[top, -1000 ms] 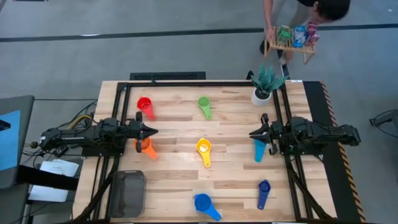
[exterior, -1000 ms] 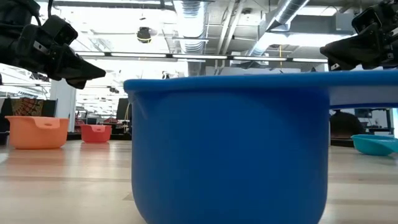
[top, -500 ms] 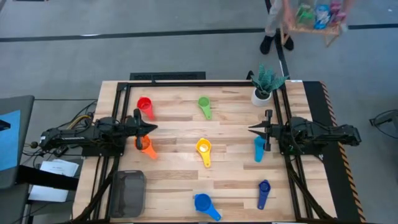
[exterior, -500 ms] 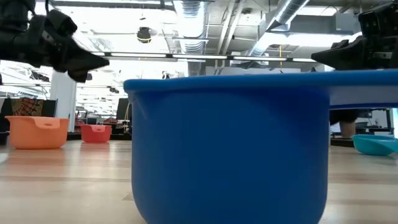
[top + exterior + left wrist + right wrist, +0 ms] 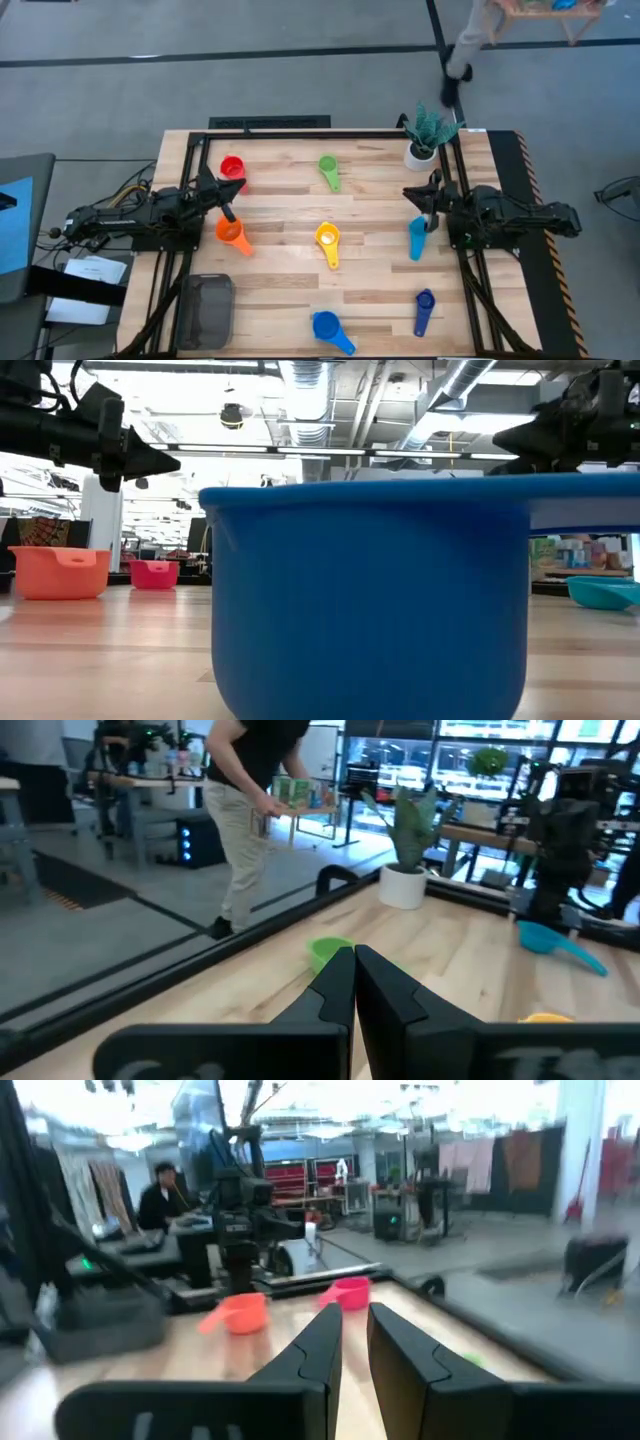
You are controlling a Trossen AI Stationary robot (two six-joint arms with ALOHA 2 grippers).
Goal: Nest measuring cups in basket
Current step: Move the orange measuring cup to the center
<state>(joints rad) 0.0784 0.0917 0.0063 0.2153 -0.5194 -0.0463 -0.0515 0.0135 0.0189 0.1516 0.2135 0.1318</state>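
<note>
Seven measuring cups lie apart on the wooden table: red, green, orange, yellow, teal, blue and dark blue. The dark grey basket stands at the near left corner. My left gripper hovers shut between the red and orange cups. My right gripper hovers part open just beyond the teal cup. Both are well above the table in the low view, left gripper, right gripper. The blue cup fills that view.
A white plant pot with a spiky plant stands at the far right corner, close to my right arm. A black frame runs around the work area. A person walks on the floor beyond the far edge.
Both grippers have swung a little toward the far edge and rolled about their wrists. The left one has drawn off the orange cup, which now shows whole. Neither has touched a cup. The person carrying a rack has walked off to the right.
</note>
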